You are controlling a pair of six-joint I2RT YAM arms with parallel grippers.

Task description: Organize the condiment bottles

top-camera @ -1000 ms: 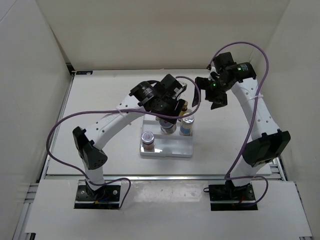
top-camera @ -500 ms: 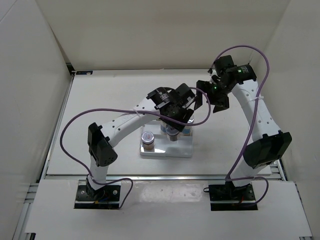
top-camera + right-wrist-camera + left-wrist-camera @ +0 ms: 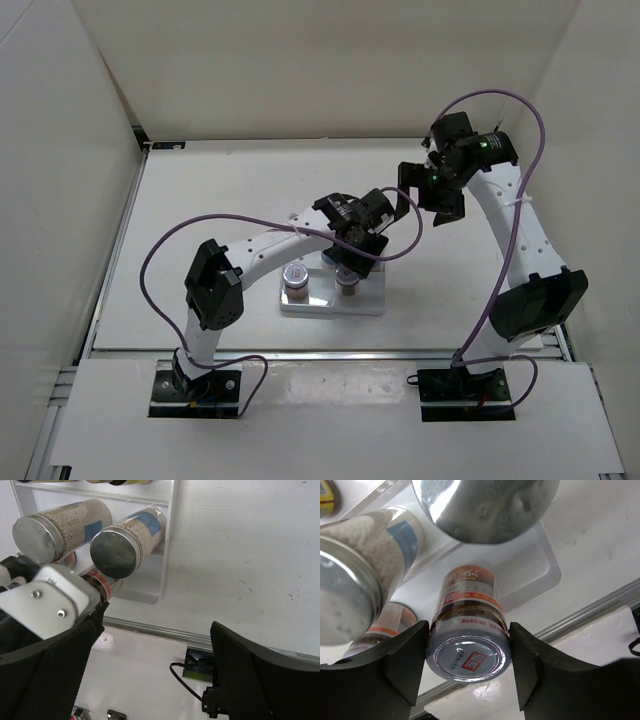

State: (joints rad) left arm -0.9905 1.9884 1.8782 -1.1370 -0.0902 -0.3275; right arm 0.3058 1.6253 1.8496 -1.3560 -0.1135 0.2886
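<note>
My left gripper is shut on a short silver-lidded jar with a reddish label, its fingers pressing both sides of the lid. The jar hangs or stands over the near right part of the white ridged tray; I cannot tell whether it touches. From above, this jar sits at the tray's front, the left gripper over it. A second jar stands front left. Two clear-blue bottles with silver caps stand behind. My right gripper hovers open and empty to the tray's back right.
A sliver of a yellow bottle shows at the tray's back. The left wrist's white housing fills the right wrist view's left side. An aluminium rail runs along the table's near edge. White walls enclose three sides.
The left arm swung right and then toward the near edge, lowering the held jar toward the tray's front right. The right gripper drifted slightly right and stayed open.
</note>
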